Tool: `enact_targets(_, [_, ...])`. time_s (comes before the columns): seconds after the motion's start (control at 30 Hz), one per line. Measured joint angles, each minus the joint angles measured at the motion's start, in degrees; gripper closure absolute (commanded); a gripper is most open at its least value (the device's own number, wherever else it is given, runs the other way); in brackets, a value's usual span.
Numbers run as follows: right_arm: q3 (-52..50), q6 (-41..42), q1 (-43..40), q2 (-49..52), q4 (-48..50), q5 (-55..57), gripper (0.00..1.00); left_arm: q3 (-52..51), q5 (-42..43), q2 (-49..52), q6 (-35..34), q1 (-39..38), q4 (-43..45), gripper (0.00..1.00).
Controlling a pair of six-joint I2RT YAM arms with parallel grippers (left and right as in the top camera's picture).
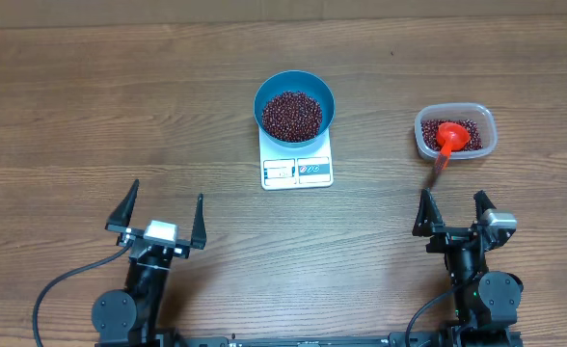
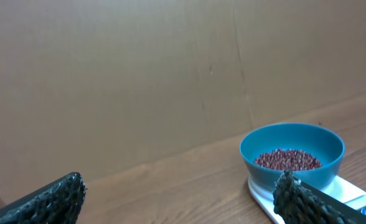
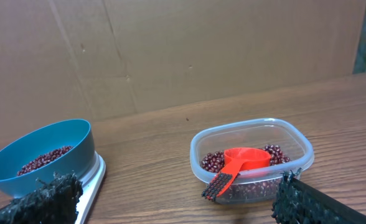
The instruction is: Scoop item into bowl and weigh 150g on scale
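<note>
The teal bowl (image 1: 294,103) stands on the white scale (image 1: 297,170) at the table's middle back, with a heap of dark red-brown beans (image 1: 292,115) inside. More beans (image 1: 468,128) lie in a clear tub (image 1: 456,132) at the right, where an orange-red scoop (image 1: 449,140) rests with its handle over the rim. My left gripper (image 1: 164,213) hangs open near the front left, nothing between its fingers. My right gripper (image 1: 452,209) stands open just in front of the tub. The left wrist view shows the bowl (image 2: 292,155) on the scale (image 2: 351,199); the right wrist view shows tub (image 3: 251,158), scoop (image 3: 239,165) and bowl (image 3: 43,155).
A brown cardboard wall (image 2: 170,74) stands behind the table. The wooden tabletop (image 1: 120,106) stretches bare to the left of the scale and between the two arms.
</note>
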Motion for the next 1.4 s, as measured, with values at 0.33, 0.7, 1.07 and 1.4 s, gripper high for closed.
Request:
enact_targets(0.33, [0.0, 0.0, 0.0, 0.0, 0.0, 0.0, 0.0, -5.6, -1.7, -5.3, -0.6, -0.1, -7.0, 0.0])
enact_targets(0.7, [0.0, 0.0, 0.0, 0.0, 0.0, 0.0, 0.0, -5.7, -2.6, -5.4, -0.8, -0.1, -11.5, 0.0])
enact_targets(1.07, [0.0, 0.0, 0.0, 0.0, 0.0, 0.0, 0.0, -5.7, -2.6, -5.4, -0.8, -0.1, -11.5, 0.01])
enact_targets(1.4, [0.0, 0.0, 0.0, 0.0, 0.0, 0.0, 0.0, -5.7, -2.6, -5.4, -0.8, -0.1, -11.5, 0.0])
